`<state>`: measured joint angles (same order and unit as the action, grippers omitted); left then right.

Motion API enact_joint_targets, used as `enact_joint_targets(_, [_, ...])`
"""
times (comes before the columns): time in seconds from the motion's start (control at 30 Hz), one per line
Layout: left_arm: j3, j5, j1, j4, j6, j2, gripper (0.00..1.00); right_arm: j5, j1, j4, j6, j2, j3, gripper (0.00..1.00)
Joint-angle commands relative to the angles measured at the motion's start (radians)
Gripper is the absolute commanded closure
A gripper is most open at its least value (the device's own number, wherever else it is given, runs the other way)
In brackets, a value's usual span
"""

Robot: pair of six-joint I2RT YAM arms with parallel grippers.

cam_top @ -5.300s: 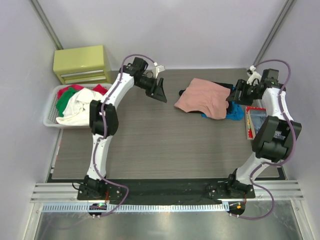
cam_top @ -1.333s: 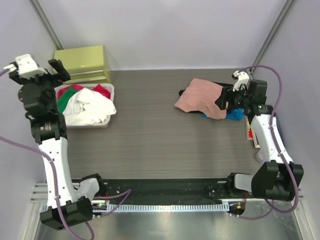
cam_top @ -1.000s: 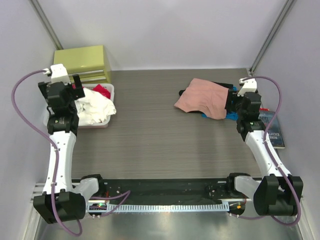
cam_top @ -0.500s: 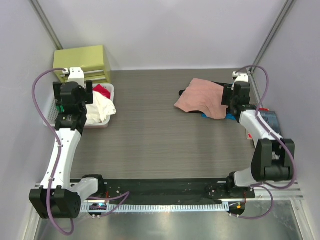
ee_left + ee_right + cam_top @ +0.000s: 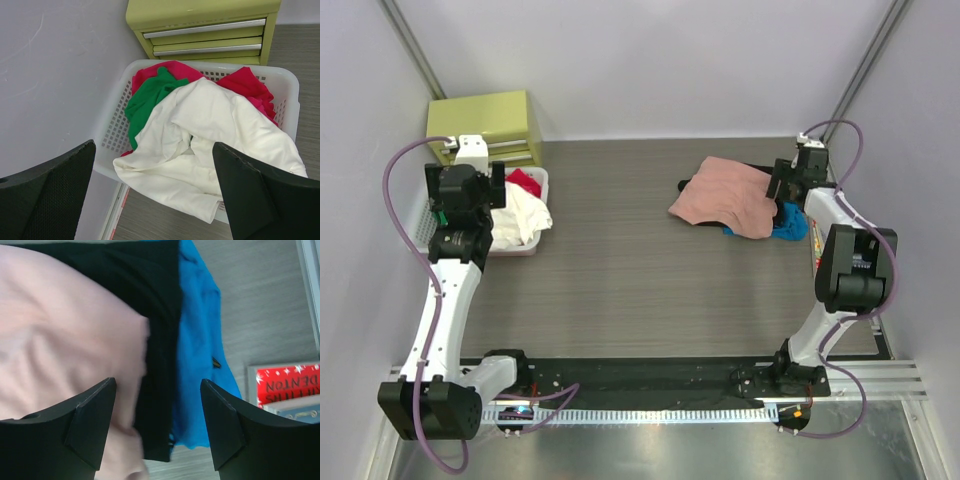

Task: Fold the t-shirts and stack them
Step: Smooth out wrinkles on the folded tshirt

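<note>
A folded salmon-pink t-shirt (image 5: pixel 725 195) lies on top of a black t-shirt (image 5: pixel 758 168) at the back right of the table. My right gripper (image 5: pixel 782 192) hovers open over the stack's right edge. In the right wrist view its fingers (image 5: pixel 90 415) straddle the black t-shirt (image 5: pixel 157 315), with the pink t-shirt (image 5: pixel 65 340) to the left, and nothing is gripped. My left gripper (image 5: pixel 468 198) hangs wide open above the laundry basket (image 5: pixel 542 215), holding nothing. Its open jaws (image 5: pixel 155 200) frame a crumpled white garment (image 5: pixel 210 125).
A blue garment (image 5: pixel 200 355) lies under the black one at the stack's right side. A red-covered book (image 5: pixel 290 385) lies right of it. The white basket (image 5: pixel 117 115) also holds green (image 5: pixel 150 95) and red (image 5: pixel 245 82) clothes. A yellow-green drawer cabinet (image 5: pixel 485 125) stands behind it.
The left arm has swung over from the middle of the table and settled above the basket. The right arm folded back, keeping its gripper over the stack's right edge. The shirts have not moved.
</note>
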<state>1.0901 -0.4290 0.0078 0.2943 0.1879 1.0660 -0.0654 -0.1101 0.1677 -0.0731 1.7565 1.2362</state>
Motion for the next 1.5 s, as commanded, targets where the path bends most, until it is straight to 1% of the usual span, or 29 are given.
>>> enact_joint_targets(0.0, [-0.001, 0.013, 0.001, -0.018, 0.001, 0.002, 0.00, 0.052, -0.028, 0.059, -0.045, 0.034, 0.077, 0.26])
enact_joint_targets(0.03, [-0.001, 0.015, 0.003, -0.017, 0.002, 0.005, 0.00, 0.050, -0.031, 0.072, -0.048, 0.046, 0.089, 0.26])
enact_joint_targets(0.07, [-0.005, 0.015, 0.001, -0.017, 0.001, 0.003, 0.00, 0.094, -0.033, 0.088, -0.057, 0.066, 0.104, 0.26])
enact_joint_targets(0.23, [-0.012, 0.009, 0.001, -0.030, 0.024, -0.014, 0.00, 0.156, -0.033, 0.096, -0.080, 0.092, 0.123, 0.28])
enact_joint_targets(0.37, [-0.006, 0.004, 0.001, -0.035, 0.025, -0.008, 0.00, 0.191, -0.033, 0.124, -0.097, 0.126, 0.152, 0.35])
enact_joint_targets(0.63, [-0.012, 0.010, 0.001, -0.034, 0.031, -0.021, 0.00, 0.184, -0.037, 0.130, -0.108, 0.176, 0.174, 0.32])
enact_joint_targets(0.8, [-0.025, 0.024, 0.001, -0.032, 0.028, -0.023, 0.00, 0.184, -0.057, 0.131, -0.102, 0.178, 0.174, 0.32])
enact_joint_targets(0.87, [-0.030, 0.027, 0.003, -0.037, 0.028, -0.012, 0.00, 0.200, -0.068, 0.136, -0.096, 0.190, 0.178, 0.37])
enact_joint_targets(0.93, [-0.030, 0.024, 0.001, -0.035, 0.027, -0.006, 0.00, 0.216, -0.069, 0.141, -0.099, 0.199, 0.178, 0.47])
enact_joint_targets(1.0, [-0.029, 0.024, 0.001, -0.037, 0.031, -0.009, 0.00, 0.243, -0.071, 0.142, -0.108, 0.215, 0.177, 0.59])
enact_joint_targets(1.03, [-0.029, 0.022, 0.001, -0.037, 0.033, -0.009, 0.00, 0.252, -0.069, 0.145, -0.111, 0.219, 0.183, 0.73])
enact_joint_targets(1.1, [-0.029, 0.019, 0.003, -0.037, 0.038, -0.012, 0.00, 0.275, -0.071, 0.147, -0.119, 0.231, 0.184, 0.85])
enact_joint_targets(1.13, [-0.026, 0.018, 0.001, -0.038, 0.041, -0.012, 0.00, 0.279, -0.071, 0.153, -0.117, 0.236, 0.189, 0.98])
enact_joint_targets(1.3, [-0.025, 0.021, 0.001, -0.037, 0.036, -0.011, 0.00, 0.277, -0.072, 0.156, -0.103, 0.230, 0.186, 0.99])
enact_joint_targets(1.47, [-0.044, 0.065, 0.001, -0.030, 0.024, -0.008, 0.00, 0.279, -0.079, 0.132, -0.077, 0.173, 0.157, 0.99])
